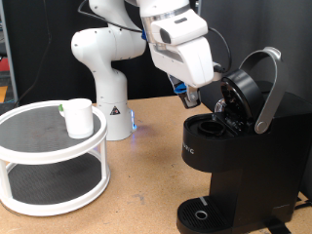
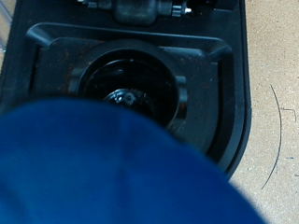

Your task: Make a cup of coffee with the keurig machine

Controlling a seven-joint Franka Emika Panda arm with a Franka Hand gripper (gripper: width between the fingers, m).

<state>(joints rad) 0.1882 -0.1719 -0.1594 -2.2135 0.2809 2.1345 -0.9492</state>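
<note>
At the right of the exterior view the keurig machine stands on the wooden counter with its lid swung up and back, the silver-grey handle arching over it, and the round drip tray at its foot near the bottom edge. The white robot arm reaches in from the top centre, and its claw hangs just above the machine's open top, beside the raised lid; whether it is open or closed cannot be told. In the wrist view the round pod chamber lies open and dark, while a large blurred blue shape fills the lower part of the frame, too close to identify. The cup sits on the upper tier of a white two-tier round stand at the left, well apart from the machine.
</note>
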